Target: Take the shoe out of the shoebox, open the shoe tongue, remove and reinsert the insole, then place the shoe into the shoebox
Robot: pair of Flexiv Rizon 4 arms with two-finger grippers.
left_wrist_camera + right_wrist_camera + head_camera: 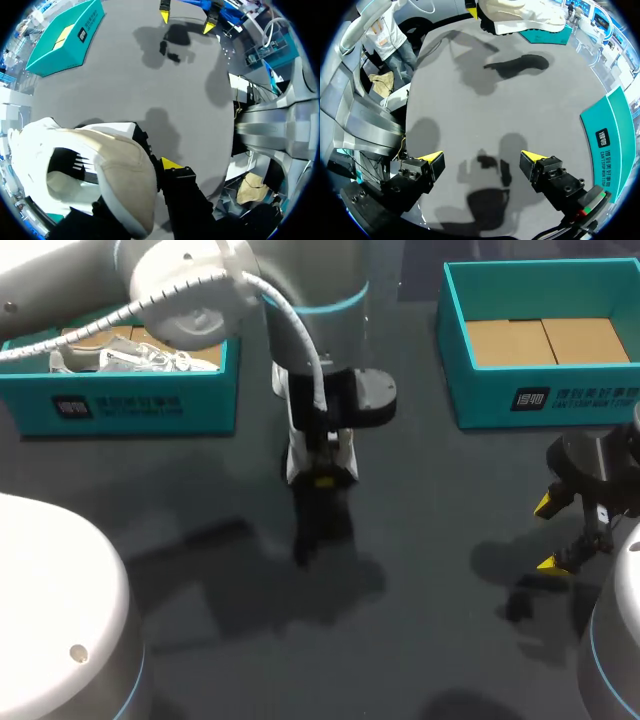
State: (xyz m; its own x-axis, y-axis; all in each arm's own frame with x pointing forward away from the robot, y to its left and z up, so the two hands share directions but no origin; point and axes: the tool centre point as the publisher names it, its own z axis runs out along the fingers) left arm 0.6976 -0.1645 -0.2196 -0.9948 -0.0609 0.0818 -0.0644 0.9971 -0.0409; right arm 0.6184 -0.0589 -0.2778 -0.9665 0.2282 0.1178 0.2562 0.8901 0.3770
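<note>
A white shoe (75, 165) with a beige heel lining and a black sole edge hangs over the middle of the table. My left gripper (150, 172) is shut on its heel; one yellow fingertip (171, 163) shows outside the heel and the other is hidden by the shoe. From above, the shoe (298, 462) shows as white beside the left gripper (322, 476). In the right wrist view the shoe (520, 15) is far ahead. My right gripper (550, 533) (482, 160) stands open and holds nothing, well above the table at the right.
A teal shoebox (130, 405) at the back left holds another white laced shoe (130, 358). A second teal shoebox (540, 395) (60, 40) (612, 145) at the back right shows only its cardboard floor. Dark table surface (420, 570) lies between my grippers.
</note>
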